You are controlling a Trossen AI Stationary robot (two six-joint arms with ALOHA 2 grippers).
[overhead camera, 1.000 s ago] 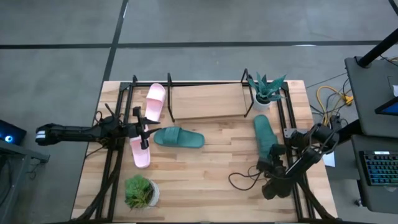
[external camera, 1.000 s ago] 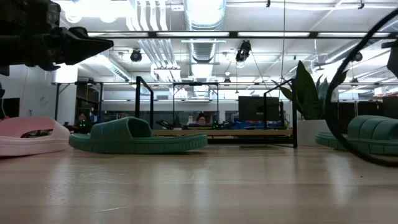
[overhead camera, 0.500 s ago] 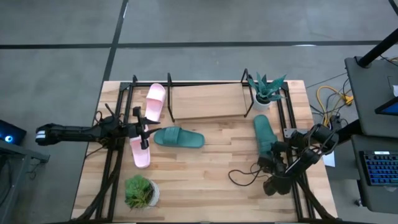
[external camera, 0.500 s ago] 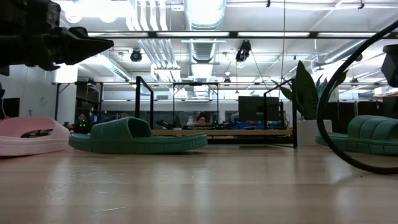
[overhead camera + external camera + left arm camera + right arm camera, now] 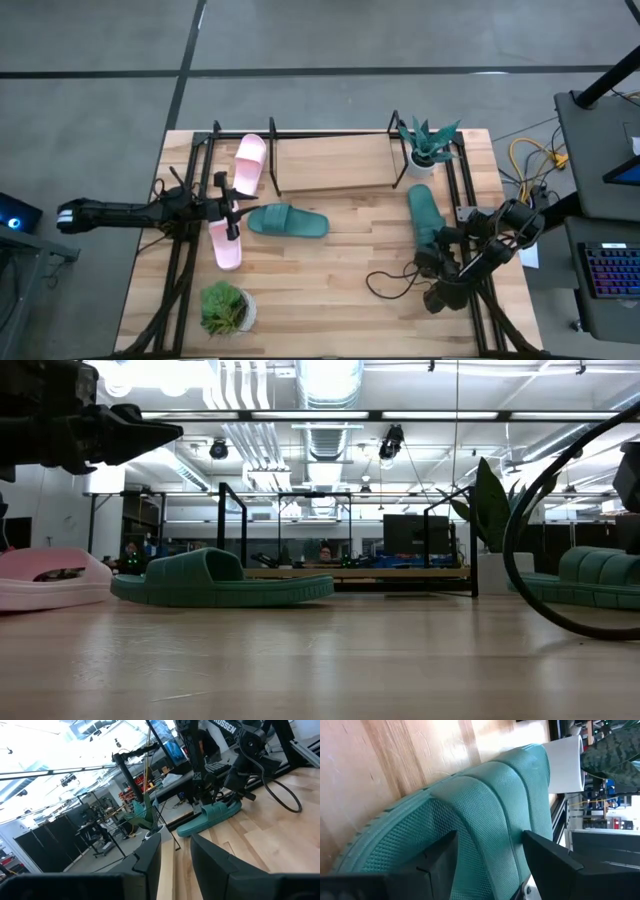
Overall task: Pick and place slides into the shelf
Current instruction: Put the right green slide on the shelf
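A dark teal slide (image 5: 424, 212) lies on the table at the right, its wide ribbed strap (image 5: 490, 800) filling the right wrist view. My right gripper (image 5: 438, 248) is open at the slide's near end, slanting down, one finger on each side of the strap (image 5: 490, 865). A second teal slide (image 5: 288, 220) lies mid-table. One pink slide (image 5: 248, 163) lies by the shelf's left end and another (image 5: 225, 245) lies under my left gripper (image 5: 232, 205). That gripper hovers level and open with nothing in it. The shelf (image 5: 335, 162) stands at the far edge.
A potted plant (image 5: 228, 308) stands near the front left. Another in a white pot (image 5: 428, 145) stands by the shelf's right end, just beyond the right teal slide. A black cable loop (image 5: 395, 285) lies on the table left of my right arm.
My right gripper has sunk a little toward the right teal slide and rolled somewhat. Its cable loop has shifted along the table with it. The slides have stayed where they were.
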